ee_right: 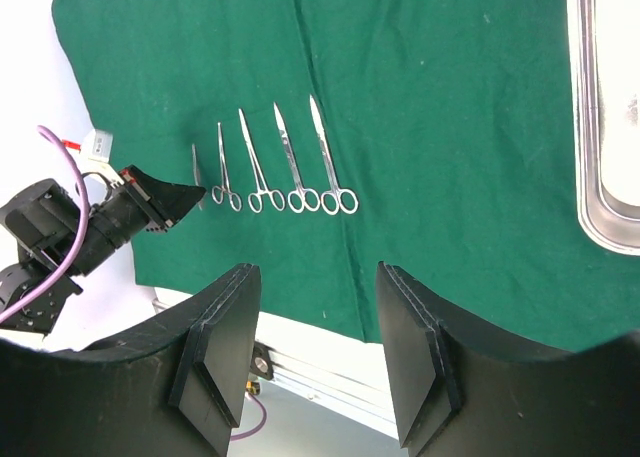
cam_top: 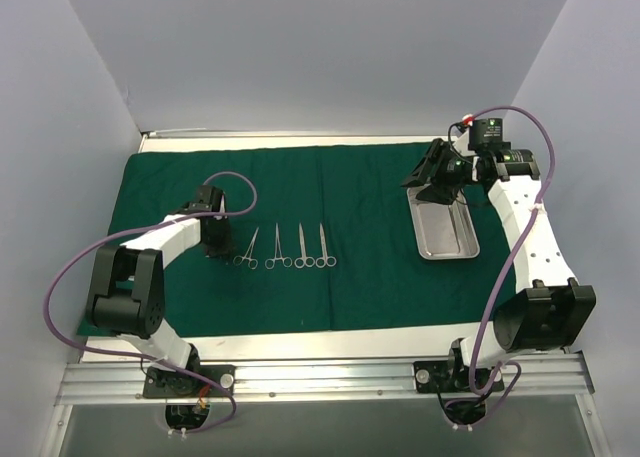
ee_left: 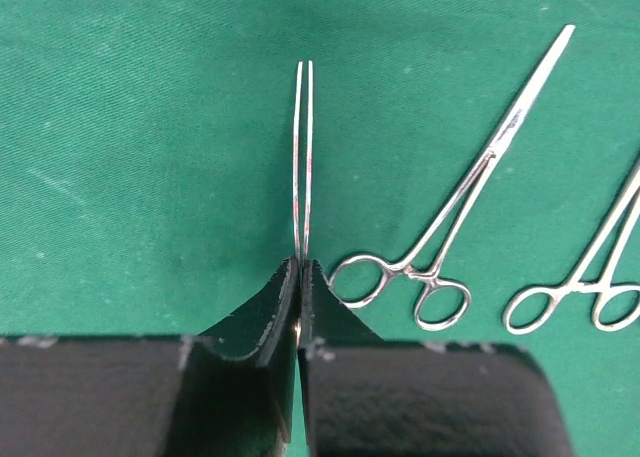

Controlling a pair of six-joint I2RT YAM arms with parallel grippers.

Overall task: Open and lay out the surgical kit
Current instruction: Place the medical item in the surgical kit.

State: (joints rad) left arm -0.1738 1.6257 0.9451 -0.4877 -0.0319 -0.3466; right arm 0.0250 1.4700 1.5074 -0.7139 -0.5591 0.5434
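Note:
The dark green drape lies spread flat over the table. Several ring-handled instruments lie in a row on it, tips pointing away; they also show in the right wrist view. My left gripper is shut on slim silver tweezers, held low over the drape just left of the row, beside a ring-handled forceps. The steel tray sits on the drape at the right, a slim instrument still in it; its rim shows in the right wrist view. My right gripper is open and empty, raised above the tray's far end.
The drape's near edge ends short of the white table border and the aluminium rail. Purple cables loop off both arms. Grey walls close in the back and both sides.

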